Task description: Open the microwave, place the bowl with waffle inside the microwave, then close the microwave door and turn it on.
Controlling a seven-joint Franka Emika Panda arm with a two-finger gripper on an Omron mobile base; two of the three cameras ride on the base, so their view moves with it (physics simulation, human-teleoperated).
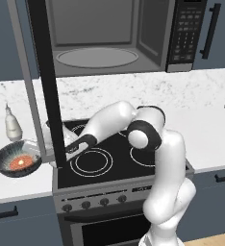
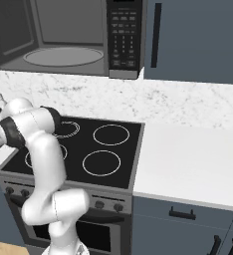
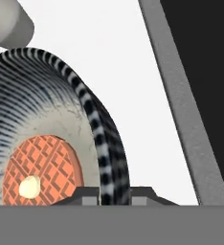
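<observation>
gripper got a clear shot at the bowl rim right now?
Probably yes. The gripper sits right at the bowl rim, fingertips either side of it, beside the open microwave door; nothing lies between.

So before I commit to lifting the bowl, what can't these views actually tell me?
- Tool closure: in the hand view its tips straddle the round dark streaked bowl's rim at the frame's bottom; contact unclear.
- Tool in left base view: hidden behind the open dark-grey microwave door.
- Small orange-red gridded waffle: the pale blob on it is unidentifiable.
</observation>
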